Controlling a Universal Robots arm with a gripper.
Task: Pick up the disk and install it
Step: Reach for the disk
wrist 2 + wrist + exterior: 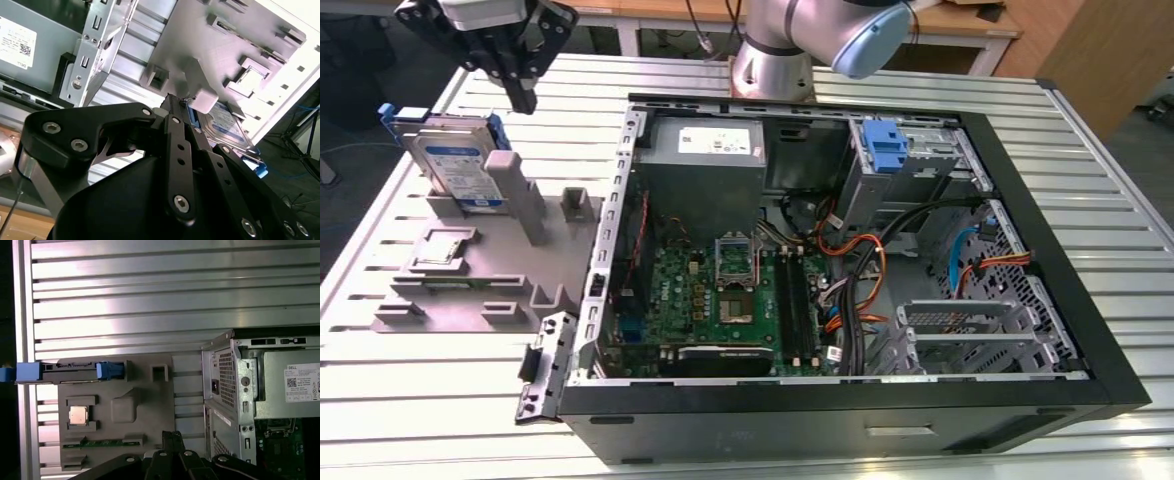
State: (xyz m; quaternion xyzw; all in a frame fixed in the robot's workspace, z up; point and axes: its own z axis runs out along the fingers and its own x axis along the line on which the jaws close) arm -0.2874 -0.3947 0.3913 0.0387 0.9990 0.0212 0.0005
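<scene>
Currently: pick-up step, approach stage, as judged. Gripper (520, 98) hovering empty, fingers (176, 150) pressing together, clear of disk (459, 165). Disk standing on edge in grey holder (467, 290), at 7 o'clock from gripper and 9 o'clock from open case (854, 425) in exterior view. Grasp likely calling for fingers parting, then straddling disk's top edge. Disk's lower edge sitting hidden in holder slot; arm (781, 50) running out of frame at 12 o'clock.

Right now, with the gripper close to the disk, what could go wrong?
1. The gripper looks shut just above the disk; descending so, it may strike the top edge instead of straddling it.
2. The disk stands upright in the grey holder, so a sideways push might tilt or jam it.
</scene>
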